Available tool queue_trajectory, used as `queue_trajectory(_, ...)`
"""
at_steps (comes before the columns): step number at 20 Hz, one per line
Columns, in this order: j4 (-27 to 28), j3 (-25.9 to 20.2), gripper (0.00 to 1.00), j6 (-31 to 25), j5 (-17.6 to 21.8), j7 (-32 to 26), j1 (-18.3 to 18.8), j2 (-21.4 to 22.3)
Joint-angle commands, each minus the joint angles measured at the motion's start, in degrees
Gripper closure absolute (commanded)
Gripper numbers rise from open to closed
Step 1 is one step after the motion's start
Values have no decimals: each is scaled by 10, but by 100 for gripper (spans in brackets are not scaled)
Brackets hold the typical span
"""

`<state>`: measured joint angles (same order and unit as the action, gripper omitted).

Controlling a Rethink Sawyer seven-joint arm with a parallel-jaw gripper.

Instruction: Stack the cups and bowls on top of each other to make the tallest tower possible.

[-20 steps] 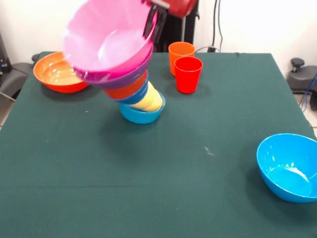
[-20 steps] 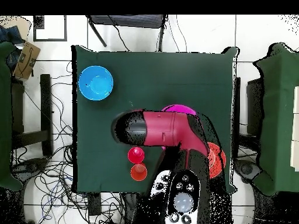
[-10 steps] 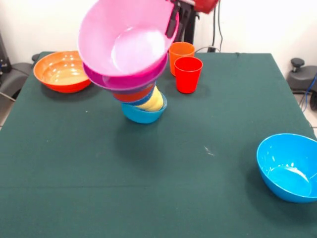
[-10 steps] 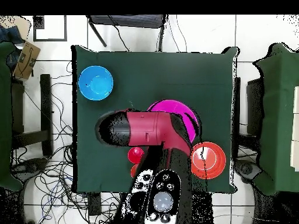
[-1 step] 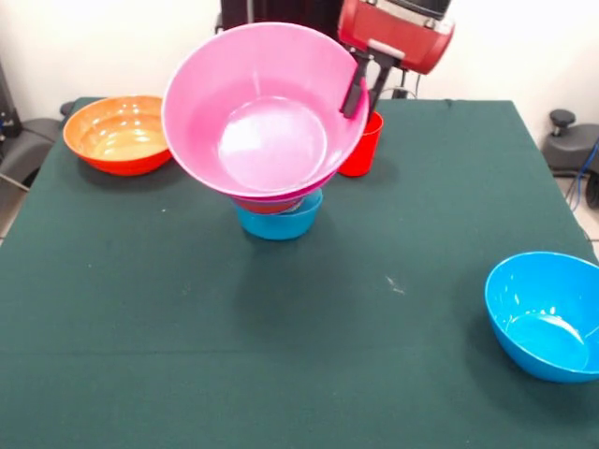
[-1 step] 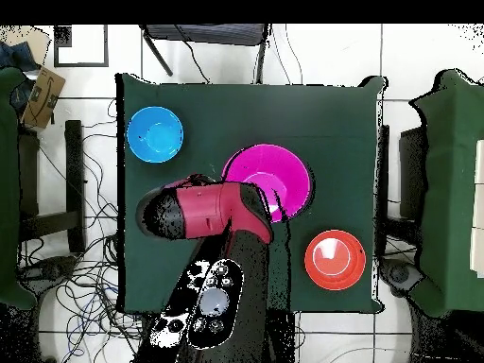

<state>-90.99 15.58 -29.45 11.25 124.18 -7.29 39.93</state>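
Front view: the gripper (image 5: 360,89), upper centre-right of the frame, pinches the right rim of the large pink bowl (image 5: 267,117), one finger inside, one outside. The bowl tips toward the camera atop the tower (image 5: 279,213), whose small blue base (image 5: 281,223) sits just below centre-left of the grip.

Overhead view: the pink bowl (image 6: 269,175) lies centre frame, the arm (image 6: 203,213) at its lower-left. Levelling it likely means drawing the rim back toward the arm.

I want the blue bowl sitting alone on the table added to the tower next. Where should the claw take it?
On the rim. The blue bowl sits open side up and apart from everything else, so its thin rim is exposed all round. Coming straight down, one finger inside the wall and one outside, looks likeliest to hold; the rounded glossy body seems too wide to span.
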Motion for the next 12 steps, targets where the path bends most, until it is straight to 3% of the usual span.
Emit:
queue_trajectory(1,-96,-23,100,-37,-25,77,-3,17)
queue_trajectory(12,-156,-33,100,-38,-29,44,5,62)
